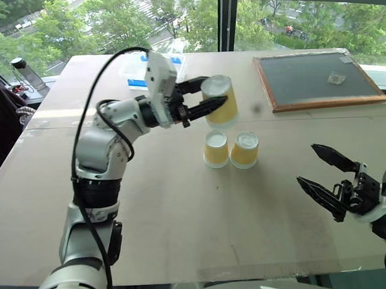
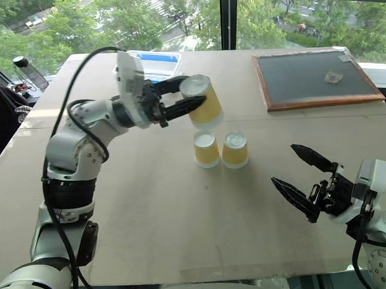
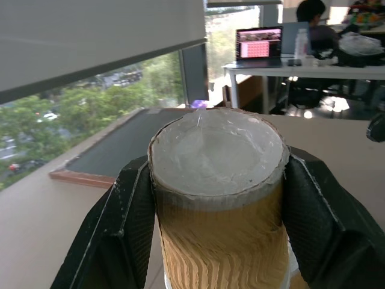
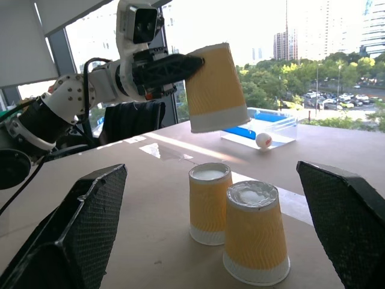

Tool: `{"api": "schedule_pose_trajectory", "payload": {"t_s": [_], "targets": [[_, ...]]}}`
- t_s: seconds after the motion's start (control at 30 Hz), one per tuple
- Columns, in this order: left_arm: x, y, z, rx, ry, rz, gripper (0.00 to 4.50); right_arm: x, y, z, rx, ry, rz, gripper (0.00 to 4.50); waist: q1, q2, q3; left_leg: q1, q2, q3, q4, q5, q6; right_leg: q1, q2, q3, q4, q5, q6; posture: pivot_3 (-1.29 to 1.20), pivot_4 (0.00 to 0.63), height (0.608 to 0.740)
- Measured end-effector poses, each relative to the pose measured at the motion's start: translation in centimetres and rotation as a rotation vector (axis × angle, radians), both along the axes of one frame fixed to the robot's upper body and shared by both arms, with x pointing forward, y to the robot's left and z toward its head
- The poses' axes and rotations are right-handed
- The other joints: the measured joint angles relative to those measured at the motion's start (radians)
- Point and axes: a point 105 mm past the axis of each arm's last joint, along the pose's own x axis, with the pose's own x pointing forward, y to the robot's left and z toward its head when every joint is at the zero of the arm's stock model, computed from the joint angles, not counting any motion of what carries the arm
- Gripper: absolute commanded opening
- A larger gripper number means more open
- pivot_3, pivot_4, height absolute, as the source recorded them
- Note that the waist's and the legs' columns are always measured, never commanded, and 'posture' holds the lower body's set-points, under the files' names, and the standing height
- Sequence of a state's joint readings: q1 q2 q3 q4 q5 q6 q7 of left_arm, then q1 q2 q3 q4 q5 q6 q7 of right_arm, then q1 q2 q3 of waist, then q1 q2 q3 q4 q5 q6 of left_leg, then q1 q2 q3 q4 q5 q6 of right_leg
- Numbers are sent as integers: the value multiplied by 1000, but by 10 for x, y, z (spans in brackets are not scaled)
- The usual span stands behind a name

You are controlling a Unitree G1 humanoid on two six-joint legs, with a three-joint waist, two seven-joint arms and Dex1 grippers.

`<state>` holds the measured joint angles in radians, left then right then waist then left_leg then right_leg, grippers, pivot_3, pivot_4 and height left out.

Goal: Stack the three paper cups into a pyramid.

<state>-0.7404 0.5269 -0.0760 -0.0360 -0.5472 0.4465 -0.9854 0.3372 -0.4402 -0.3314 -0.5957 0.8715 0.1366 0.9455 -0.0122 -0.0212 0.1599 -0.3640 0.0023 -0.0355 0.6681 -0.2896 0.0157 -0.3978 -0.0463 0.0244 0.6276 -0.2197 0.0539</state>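
Note:
Two paper cups, yellow-tan with white bases, stand upside down and side by side mid-table: one on the left, one on the right. A third cup hangs above and just behind them, base up and slightly tilted. My left gripper is shut on its sides, reaching in from the left. The left wrist view shows that cup between the black fingers. My right gripper stands open and empty, above the table to the right of the two cups, a good hand's width away.
A wood-framed dark board lies at the back right. A clear plastic box with blue strips sits at the back left, behind my left arm. A bottle stands off the table's left corner. Bare tabletop spreads toward the front.

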Motion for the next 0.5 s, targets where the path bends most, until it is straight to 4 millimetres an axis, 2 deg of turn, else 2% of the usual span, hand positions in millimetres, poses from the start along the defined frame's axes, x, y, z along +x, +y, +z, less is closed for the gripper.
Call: {"api": "schedule_pose_trajectory", "payload": {"t_s": [0.03, 0.13, 0.27, 0.5], "targets": [[3, -2, -8, 21, 22, -20, 2343, -2, 0, 3, 15, -16, -18, 4500, -2, 0, 0, 0, 0, 0, 0, 0, 0, 0, 0, 0, 0, 0, 0, 0, 150, 740], [7, -2, -16, 47, 36, -36, 2343, -5, 0, 7, 28, -38, -37, 4500, -1, 0, 1, 0, 0, 0, 0, 0, 0, 0, 0, 0, 0, 0, 0, 0, 150, 740], [8, -5, -14, 59, 12, -68, 2343, -9, 0, 9, 36, -49, -60, 4500, 4, 0, 1, -1, 0, 0, 1, 0, 0, 0, 0, 0, 0, 0, 0, 0, 150, 740], [6, -13, -23, 63, -8, -110, 2343, -11, 2, 16, 40, -68, -82, 4500, 3, 1, 1, -1, 0, 0, 1, 0, 0, 0, 0, 1, 0, 0, 0, 0, 150, 740]]}}
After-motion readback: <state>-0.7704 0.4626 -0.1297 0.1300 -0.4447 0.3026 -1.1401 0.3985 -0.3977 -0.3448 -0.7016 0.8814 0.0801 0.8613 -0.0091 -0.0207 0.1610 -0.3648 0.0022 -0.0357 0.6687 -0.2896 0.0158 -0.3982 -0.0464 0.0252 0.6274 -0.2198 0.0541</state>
